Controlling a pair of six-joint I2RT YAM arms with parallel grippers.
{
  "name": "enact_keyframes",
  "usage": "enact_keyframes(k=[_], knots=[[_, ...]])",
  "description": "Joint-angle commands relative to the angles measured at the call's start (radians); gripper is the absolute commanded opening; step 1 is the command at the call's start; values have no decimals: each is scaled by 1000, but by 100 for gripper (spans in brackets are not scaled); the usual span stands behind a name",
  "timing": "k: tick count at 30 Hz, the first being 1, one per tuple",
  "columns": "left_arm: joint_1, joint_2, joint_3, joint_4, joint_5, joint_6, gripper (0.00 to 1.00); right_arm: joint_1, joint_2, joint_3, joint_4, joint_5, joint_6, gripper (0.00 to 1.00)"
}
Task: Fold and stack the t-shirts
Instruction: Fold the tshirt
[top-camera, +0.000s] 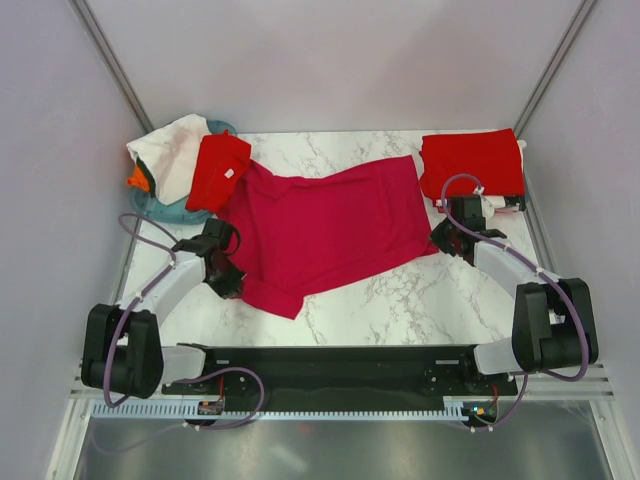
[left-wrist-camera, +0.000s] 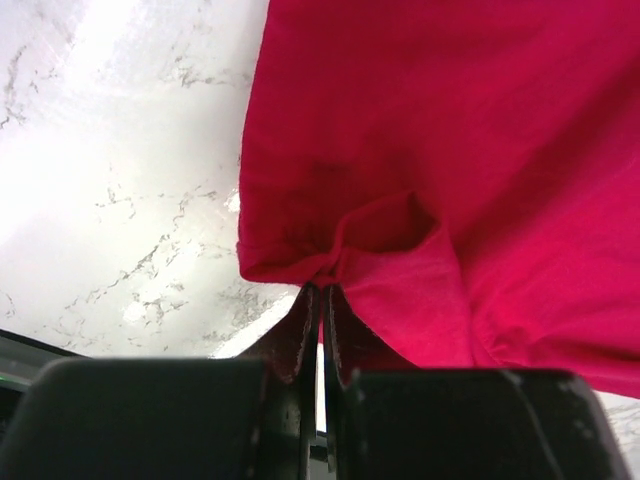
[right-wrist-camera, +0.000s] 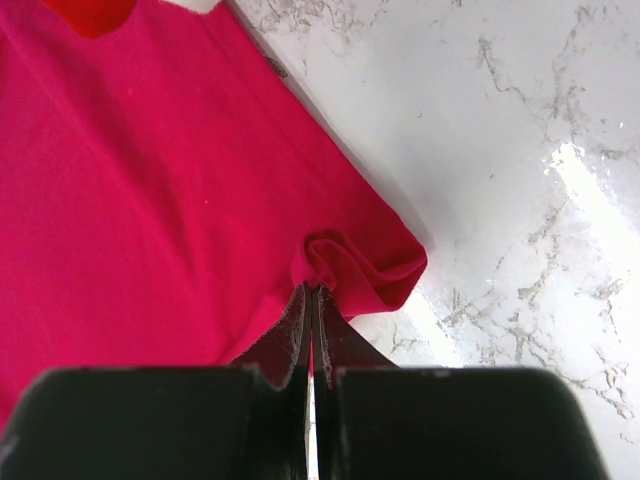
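Marble table (top-camera: 420, 300), crimson shirt (top-camera: 320, 225) spread mid-table, pinched at both ends.
The shirt's long axis runs from 8 o'clock to 2 o'clock. Your left pincer (left-wrist-camera: 320, 290) is clamped on a bunched edge at the 8 o'clock end, and your right pincer (right-wrist-camera: 308, 290) nips the 3 o'clock corner. The fold likely needs both lifting together.
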Motion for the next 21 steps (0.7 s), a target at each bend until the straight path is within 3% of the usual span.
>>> enact_keyframes(k=[1,8,14,21], knots=[[4,-53,-7,-32,32,26,2,4,-15,-12,20,-8,-2,0],[2,-87,-7,-47,55,39,8,4,-12,-10,21,-13,1,0],[2,-76,-10,-43,63,42,4,2,-13,-12,21,-16,-1,0],[2,-94,-7,-40,61,69,12,2,-10,-13,21,-17,-1,0]])
